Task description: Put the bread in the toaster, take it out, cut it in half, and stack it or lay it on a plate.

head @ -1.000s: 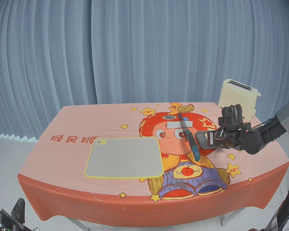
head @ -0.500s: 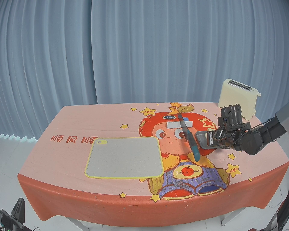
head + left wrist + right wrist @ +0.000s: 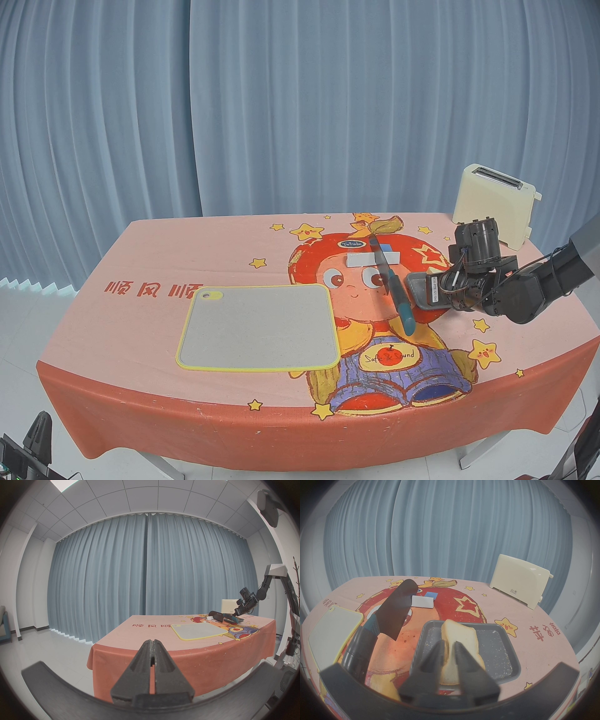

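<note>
A pale slice of bread (image 3: 462,636) stands on edge in the dark grey tray (image 3: 500,658), and my right gripper (image 3: 450,645) is shut on it. Seen from the head, that gripper (image 3: 431,289) hovers over the tray (image 3: 414,290) at the table's right side. The cream toaster (image 3: 497,201) (image 3: 518,580) stands behind it at the far right corner, slots empty. A knife (image 3: 392,284) with a dark blade and teal handle lies just left of the tray. My left gripper (image 3: 152,644) is shut on nothing, low and off the table's left end.
A grey cutting board with a yellow rim (image 3: 259,328) lies at the front middle of the table. White and blue cards (image 3: 372,257) rest under the knife tip. The pink printed tablecloth (image 3: 156,269) is bare on the left.
My right gripper has shifted slightly left over the tray with the bread in it. Nothing else has moved.
</note>
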